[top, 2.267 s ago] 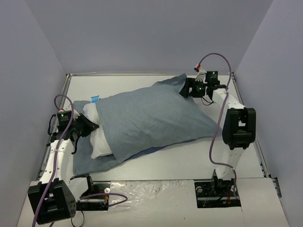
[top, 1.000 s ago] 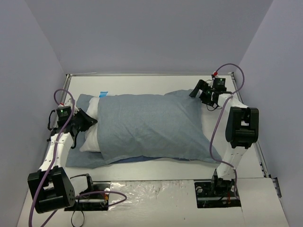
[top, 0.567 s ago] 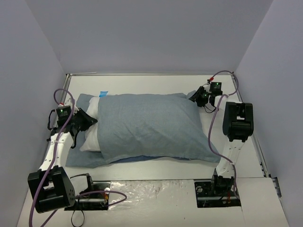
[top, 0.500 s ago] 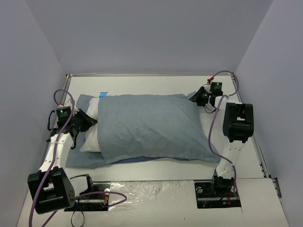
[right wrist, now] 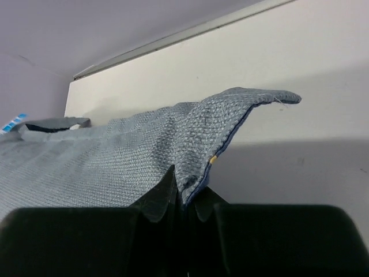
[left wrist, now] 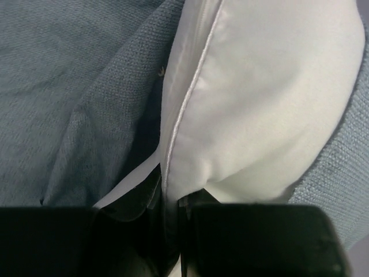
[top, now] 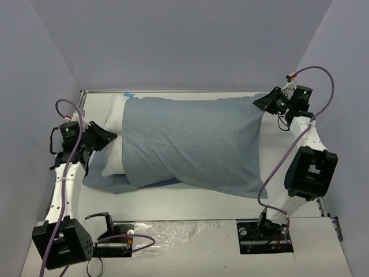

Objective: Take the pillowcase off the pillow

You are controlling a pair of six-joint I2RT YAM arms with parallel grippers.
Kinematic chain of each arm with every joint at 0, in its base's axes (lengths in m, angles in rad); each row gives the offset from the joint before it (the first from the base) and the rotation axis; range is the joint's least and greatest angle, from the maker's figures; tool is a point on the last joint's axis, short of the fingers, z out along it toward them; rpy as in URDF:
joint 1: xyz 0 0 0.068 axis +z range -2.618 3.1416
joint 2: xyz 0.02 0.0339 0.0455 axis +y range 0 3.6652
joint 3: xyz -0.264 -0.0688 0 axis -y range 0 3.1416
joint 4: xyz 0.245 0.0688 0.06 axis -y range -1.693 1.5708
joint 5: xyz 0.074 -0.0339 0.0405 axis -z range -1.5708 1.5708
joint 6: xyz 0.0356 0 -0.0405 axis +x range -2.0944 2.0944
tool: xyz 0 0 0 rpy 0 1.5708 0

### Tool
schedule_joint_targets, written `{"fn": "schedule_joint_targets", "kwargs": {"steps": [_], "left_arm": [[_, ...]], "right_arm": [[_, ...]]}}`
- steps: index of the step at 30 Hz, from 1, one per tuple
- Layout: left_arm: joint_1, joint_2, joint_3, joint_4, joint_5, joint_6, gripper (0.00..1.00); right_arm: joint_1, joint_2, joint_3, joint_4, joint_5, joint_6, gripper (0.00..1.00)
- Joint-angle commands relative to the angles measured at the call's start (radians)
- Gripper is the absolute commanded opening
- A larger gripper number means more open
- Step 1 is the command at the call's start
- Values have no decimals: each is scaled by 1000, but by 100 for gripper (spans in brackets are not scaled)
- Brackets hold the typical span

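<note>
Pillow (top: 115,156) lies long axis L-R: L gripper (top: 105,137) clamped on its bare white end, R gripper (top: 263,103) pinching pillowcase (top: 196,144) by far corner at opp. end, so cover prob. must slide off rightward.

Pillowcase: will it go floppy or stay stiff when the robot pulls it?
Probably floppy: the pillowcase folds and peaks where the right claw pinches its corner. Likely light: that small pinch holds the corner up. Looks coarse-woven, so probably not slippery.
</note>
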Motion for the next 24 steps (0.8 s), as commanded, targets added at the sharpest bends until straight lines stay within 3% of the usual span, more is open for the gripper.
{"fn": "schedule_joint_targets", "kwargs": {"steps": [1, 9, 24], "left_arm": [[52, -48, 106, 58, -131, -16, 2], [58, -82, 127, 15, -197, -8, 2], [59, -149, 52, -55, -237, 23, 2]], "right_arm": [[-106, -118, 4, 26, 36, -114, 0], [-180, -207, -7, -103, 155, -321, 0], [-192, -205, -47, -152, 276, -489, 0]]}}
